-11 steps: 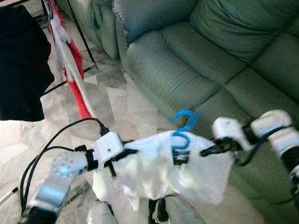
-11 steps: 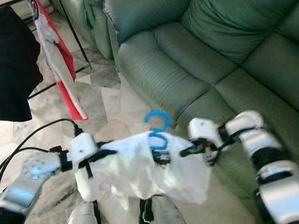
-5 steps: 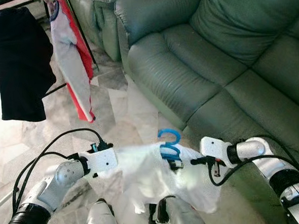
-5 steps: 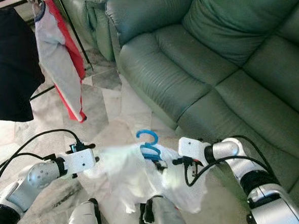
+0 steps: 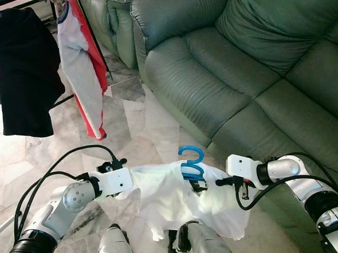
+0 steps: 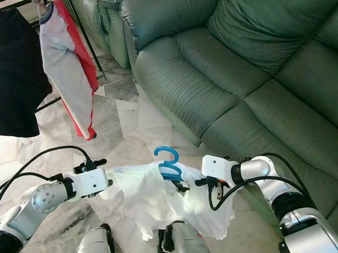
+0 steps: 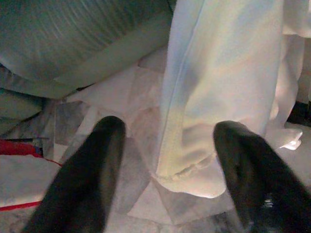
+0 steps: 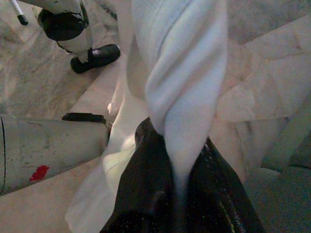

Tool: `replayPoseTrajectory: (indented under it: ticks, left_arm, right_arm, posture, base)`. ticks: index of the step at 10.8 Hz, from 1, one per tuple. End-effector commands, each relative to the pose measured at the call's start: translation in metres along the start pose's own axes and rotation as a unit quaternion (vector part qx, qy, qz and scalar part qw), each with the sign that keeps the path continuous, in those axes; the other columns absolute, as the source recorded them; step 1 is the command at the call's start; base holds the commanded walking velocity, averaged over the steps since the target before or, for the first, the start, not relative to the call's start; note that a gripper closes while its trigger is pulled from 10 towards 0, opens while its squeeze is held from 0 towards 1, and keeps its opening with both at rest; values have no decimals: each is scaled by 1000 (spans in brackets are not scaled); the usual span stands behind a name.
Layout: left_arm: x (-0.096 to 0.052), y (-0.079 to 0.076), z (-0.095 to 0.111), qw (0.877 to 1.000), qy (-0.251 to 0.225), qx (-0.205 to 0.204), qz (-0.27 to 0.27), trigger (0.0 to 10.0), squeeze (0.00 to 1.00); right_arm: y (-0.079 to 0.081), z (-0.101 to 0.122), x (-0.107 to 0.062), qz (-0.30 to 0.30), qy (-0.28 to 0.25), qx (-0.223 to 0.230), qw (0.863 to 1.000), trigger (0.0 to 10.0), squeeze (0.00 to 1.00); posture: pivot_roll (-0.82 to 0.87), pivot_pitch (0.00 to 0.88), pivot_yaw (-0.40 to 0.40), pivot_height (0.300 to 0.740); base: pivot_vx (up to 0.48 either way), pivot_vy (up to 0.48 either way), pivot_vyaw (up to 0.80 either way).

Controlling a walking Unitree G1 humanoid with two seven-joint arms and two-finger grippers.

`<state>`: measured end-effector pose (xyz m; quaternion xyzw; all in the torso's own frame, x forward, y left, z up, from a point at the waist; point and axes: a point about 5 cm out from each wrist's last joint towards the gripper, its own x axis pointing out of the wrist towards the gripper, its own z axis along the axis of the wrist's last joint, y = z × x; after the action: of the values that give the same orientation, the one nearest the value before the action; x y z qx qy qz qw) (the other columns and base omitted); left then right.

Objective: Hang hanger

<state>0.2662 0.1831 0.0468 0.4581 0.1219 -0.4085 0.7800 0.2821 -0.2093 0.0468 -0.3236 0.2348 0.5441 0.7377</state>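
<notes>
- White shirt (image 5: 185, 200) on a blue hanger (image 5: 191, 164) hangs between both grippers, low over the marble floor (image 5: 128, 123), beside a green sofa (image 5: 239, 59).
- The right gripper (image 8: 177, 174), its arm bent inward, has its 2 fingers pinched on the shirt's twisted cloth.
- The left gripper (image 7: 167, 165), arm reaching inward, has fingers spread, with the shirt's hem between them, ungripped.
- No readable writing.

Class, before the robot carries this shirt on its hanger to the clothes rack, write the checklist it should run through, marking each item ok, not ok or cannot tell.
1. Right gripper shut on white shirt: ok.
2. Left gripper gripping the shirt: not ok, fingers open.
3. Blue hanger hook free above the collar: ok.
4. Hanger seated in both shoulders: cannot tell.
5. Room on the rack beside the red and white shirt: cannot tell.
</notes>
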Motion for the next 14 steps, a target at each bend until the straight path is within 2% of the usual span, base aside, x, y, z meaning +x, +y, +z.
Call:
replayPoseTrajectory:
  ticks: [1, 5, 6, 7, 8, 9, 10, 12, 13, 14]
  left_arm:
    - [1, -7, -2, 1000, 6, -3, -13, 10000, 1000]
    - [1, -7, -2, 1000, 6, -3, -13, 10000, 1000]
    - [3, -7, -5, 1000, 7, -9, 7, 10000, 1000]
    - [6, 10, 6, 882, -97, -375, 268, 10000, 0]
    - [4, 15, 3, 857, -96, -413, 294, 10000, 0]
    - [3, 18, 1, 844, -96, -426, 312, 10000, 0]
    - [2, 17, -3, 824, -96, -455, 325, 10000, 0]
    - [-1, 18, 1, 802, -110, -474, 345, 10000, 0]
    - [-4, 19, 2, 795, -116, -473, 361, 10000, 0]
    - [-5, 20, 4, 791, -123, -475, 366, 10000, 0]
  right_arm:
    - [-3, 1, -4, -9, -2, -3, 1000, 0, 0]
    - [-3, 1, -4, -9, -2, -3, 1000, 0, 0]
    - [-2, 0, -1, -33, 0, 6, 999, 0, 0]
    - [-22, -2, 12, -416, -53, 190, 888, 10000, 0]
    - [-25, 4, 9, -439, -76, 193, 874, 10000, 0]
    - [-27, 5, 9, -454, -74, 198, 865, 10000, 0]
    - [-25, 8, 14, -457, -56, 167, 872, 10000, 0]
    - [-26, 13, 13, -521, -76, 214, 823, 10000, 0]
    - [-26, 15, 12, -518, -96, 222, 821, 10000, 0]
    - [-23, 18, 16, -504, -105, 230, 826, 10000, 0]
  posture:
    - [34, 156, -99, 740]
    - [34, 156, -99, 740]
    - [34, 156, -99, 740]
    - [35, 101, -108, 740]
    - [35, 101, -108, 740]
    - [32, 97, -106, 740]
    - [28, 87, -101, 740]
    - [21, 78, -85, 740]
    - [17, 64, -81, 740]
    - [18, 55, -78, 740]
  base:
    - [0, 0, 0]
    - [0, 0, 0]
    - [0, 0, 0]
    - [0, 0, 0]
    - [0, 0, 0]
    - [0, 0, 0]
    - [0, 0, 0]
    - [0, 0, 0]
    - [0, 0, 0]
    - [0, 0, 0]
